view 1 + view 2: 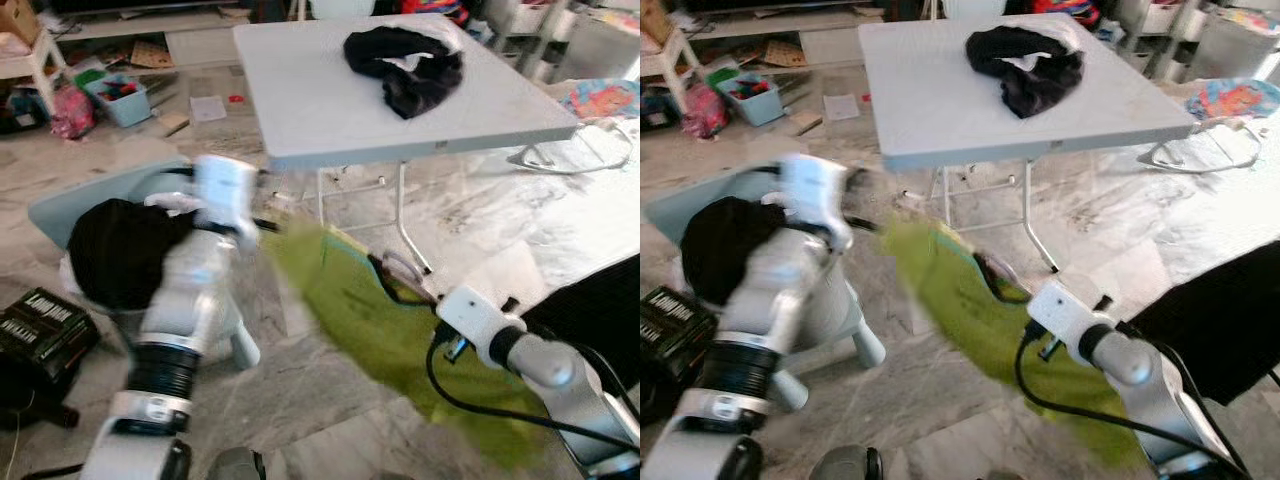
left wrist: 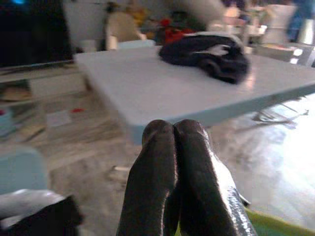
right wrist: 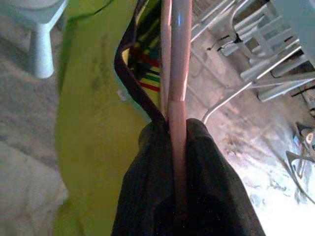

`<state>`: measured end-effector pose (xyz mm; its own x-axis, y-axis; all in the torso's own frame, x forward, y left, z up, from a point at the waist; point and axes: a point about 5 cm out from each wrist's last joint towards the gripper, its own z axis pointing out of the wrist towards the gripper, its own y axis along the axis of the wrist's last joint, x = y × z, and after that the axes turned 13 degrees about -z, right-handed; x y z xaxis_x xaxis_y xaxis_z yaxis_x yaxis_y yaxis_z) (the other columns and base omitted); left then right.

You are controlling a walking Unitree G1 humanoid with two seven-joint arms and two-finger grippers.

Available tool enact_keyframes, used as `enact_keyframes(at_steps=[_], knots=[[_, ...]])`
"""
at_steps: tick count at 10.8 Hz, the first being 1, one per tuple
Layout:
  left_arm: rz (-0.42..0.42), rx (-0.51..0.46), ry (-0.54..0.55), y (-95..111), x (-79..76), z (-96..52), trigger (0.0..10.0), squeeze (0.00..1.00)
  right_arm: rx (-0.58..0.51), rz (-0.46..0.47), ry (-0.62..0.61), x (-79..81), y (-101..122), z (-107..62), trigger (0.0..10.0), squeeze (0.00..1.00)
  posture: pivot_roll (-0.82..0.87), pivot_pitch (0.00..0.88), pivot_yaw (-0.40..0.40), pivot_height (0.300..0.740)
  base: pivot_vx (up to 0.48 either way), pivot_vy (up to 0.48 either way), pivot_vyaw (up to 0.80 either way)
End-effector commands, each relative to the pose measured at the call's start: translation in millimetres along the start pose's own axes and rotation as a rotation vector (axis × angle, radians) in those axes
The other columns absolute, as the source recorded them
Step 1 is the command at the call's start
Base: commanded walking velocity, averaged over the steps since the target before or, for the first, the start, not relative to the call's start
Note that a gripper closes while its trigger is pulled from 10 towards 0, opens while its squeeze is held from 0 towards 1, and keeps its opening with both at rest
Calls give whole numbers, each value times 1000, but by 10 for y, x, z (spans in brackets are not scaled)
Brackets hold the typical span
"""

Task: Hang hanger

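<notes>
Glossy pink plastic hanger carries matt green cloth shirt; floor polished marble.

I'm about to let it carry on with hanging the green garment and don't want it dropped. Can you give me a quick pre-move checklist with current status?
1. Right gripper holds the hanger: ok. Its jaws are shut on the pink hanger.
2. Green garment is on the hanger: ok, its dark collar sits against the hanger, though the head views are blurred.
3. Left gripper is free: ok, jaws shut on nothing, pointing toward the white table.
4. Rail or hook to hang on: cannot tell.
5. Path ahead: not ok, the table with the black clothing on it stands close in front.
</notes>
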<state>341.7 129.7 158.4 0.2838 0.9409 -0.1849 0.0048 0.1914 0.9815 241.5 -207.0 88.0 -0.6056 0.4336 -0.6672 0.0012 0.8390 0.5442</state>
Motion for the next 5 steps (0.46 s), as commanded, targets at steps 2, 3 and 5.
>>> enact_keyframes(at_steps=[2,3,5], knots=[[12,66,-8,-181,30,-55,10000,1000,-30,2,-107,-209,83,-1,10000,0,-114,0,-34,740,0,0,0],[83,71,11,-233,84,-85,10000,1000,-65,41,-142,-269,146,9,10000,0,-112,0,-33,740,0,0,0],[134,132,-12,-348,225,-190,10000,1000,-244,58,-33,-357,302,-83,10000,0,-113,0,-32,740,0,0,0]])
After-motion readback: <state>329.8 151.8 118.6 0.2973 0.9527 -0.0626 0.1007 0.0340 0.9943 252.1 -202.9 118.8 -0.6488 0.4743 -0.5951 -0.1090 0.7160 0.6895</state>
